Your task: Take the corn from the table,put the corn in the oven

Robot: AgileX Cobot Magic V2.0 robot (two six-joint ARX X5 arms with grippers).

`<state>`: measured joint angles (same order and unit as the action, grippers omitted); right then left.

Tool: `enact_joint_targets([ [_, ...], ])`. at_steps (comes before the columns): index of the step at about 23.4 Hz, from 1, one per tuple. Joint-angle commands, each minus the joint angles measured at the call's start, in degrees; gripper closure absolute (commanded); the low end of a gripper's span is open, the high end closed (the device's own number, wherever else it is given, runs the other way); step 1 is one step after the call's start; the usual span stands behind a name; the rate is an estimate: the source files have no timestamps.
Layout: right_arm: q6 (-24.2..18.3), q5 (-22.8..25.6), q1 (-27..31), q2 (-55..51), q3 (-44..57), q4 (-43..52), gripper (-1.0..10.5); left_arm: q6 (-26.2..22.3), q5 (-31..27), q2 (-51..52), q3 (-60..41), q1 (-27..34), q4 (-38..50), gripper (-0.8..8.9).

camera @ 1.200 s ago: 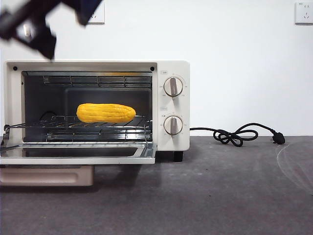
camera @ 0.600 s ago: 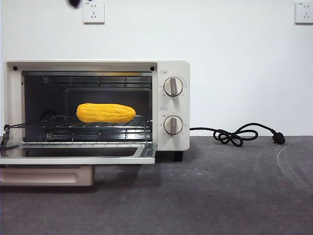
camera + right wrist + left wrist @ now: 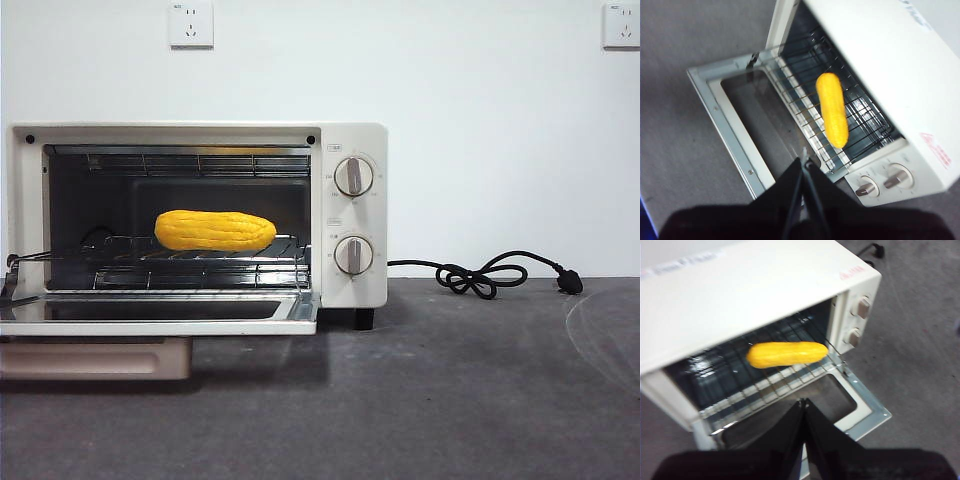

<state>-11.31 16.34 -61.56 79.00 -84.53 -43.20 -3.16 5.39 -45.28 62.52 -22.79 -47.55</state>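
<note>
The yellow corn (image 3: 215, 231) lies lengthwise on the wire rack inside the cream-white oven (image 3: 355, 140), whose glass door (image 3: 160, 312) hangs open and flat. Both wrist views look down on the corn (image 3: 786, 354) (image 3: 832, 109) resting on the rack. My left gripper (image 3: 804, 404) hovers above and in front of the open door, jaws shut with nothing between them. My right gripper (image 3: 803, 164) is also raised above the door, jaws shut and holding nothing. Neither arm shows in the front view.
The oven's black cord (image 3: 487, 275) lies coiled on the dark grey table (image 3: 450, 400) to the right of the oven. Two knobs (image 3: 354, 177) sit on the oven's right panel. Wall sockets (image 3: 191, 24) are on the white wall behind.
An arm that hung dark at the top left of the front view one second ago has risen out of the picture. The corn and oven have stayed put.
</note>
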Motion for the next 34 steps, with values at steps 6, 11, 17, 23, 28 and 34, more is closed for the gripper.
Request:
enact_joint_targets([
  [6,1.3,-18.4,12.9,-5.4,-0.2,-3.3,9.6,-1.6,18.9,-0.9,-7.7,13.9,6.3,8.22],
  [11,1.2,-29.1,19.6,-5.8,-0.2,-5.4,9.6,-1.6,36.6,-4.9,-11.1,31.0,8.6,8.22],
  [17,0.8,-29.9,22.6,-5.8,-0.2,-5.5,9.6,3.1,40.2,-14.6,-15.3,44.8,14.0,8.22],
  [23,0.5,-29.9,24.1,-5.8,-0.2,-5.6,9.6,3.1,39.7,-25.3,-15.6,46.3,14.6,8.22],
  [28,0.5,-29.9,24.1,-5.8,-0.2,-5.6,9.6,3.1,35.3,-31.1,-15.6,46.1,15.1,8.22],
  [34,-0.5,-29.9,24.1,-5.8,-0.2,-5.7,9.6,2.8,31.8,-37.8,-15.6,45.8,13.7,8.22],
])
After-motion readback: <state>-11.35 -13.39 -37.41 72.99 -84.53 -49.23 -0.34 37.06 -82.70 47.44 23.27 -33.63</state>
